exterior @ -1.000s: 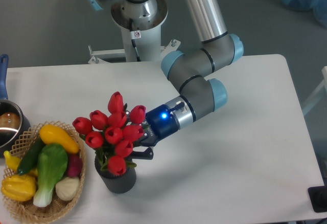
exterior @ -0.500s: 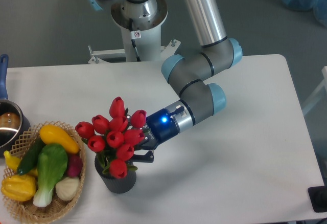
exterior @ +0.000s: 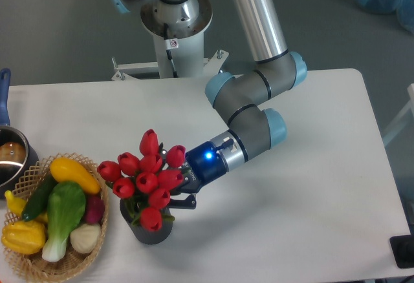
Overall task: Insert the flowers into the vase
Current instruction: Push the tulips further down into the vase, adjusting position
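The pincer (exterior: 183, 191) reaches in from the right, well above the bench (exterior: 291, 186), and its dark fingers are mostly hidden behind the flowers (exterior: 147, 181). One finger shows below the blooms, pointing left toward the stems; the other cannot be seen, so how far the pincer is open cannot be told, though it sits right against the bunch. A blue light glows on the wrist just behind it.

The flowers are a bunch of red tulip buds with green leaves, standing roughly upright with the heads spread above the vase (exterior: 152, 227). The stems and leaves go down into the vase's mouth. The vase is a small dark grey cylinder standing upright on the bench, near the front edge.

Just left of the vase sits a wicker basket (exterior: 32, 265) filled with toy vegetables (exterior: 61, 215) in yellow, green, white and purple. At the far left edge, a shiny metal pot (exterior: 11, 157) with a blue handle is partly in view.
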### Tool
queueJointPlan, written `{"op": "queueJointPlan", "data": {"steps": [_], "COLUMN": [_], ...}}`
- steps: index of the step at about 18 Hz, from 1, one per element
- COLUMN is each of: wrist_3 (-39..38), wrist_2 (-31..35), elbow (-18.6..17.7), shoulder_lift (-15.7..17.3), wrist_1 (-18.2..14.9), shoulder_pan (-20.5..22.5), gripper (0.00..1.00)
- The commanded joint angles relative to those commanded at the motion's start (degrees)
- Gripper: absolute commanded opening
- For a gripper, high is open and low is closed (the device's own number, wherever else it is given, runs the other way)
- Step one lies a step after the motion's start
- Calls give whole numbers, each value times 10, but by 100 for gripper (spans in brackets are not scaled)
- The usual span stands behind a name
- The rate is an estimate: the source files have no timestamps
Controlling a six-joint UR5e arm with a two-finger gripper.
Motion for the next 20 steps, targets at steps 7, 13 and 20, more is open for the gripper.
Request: {"op": "queueJointPlan", "data": {"steps": [7, 13, 20], "wrist_3": [0, 1, 3], "wrist_2": [0, 2, 2], "elbow": [0, -4, -4], "shoulder_lift": [-2, -2, -2], "wrist_1": [0, 0, 0], "shoulder_pan": [2, 2, 2], "gripper": [7, 8, 15]}}
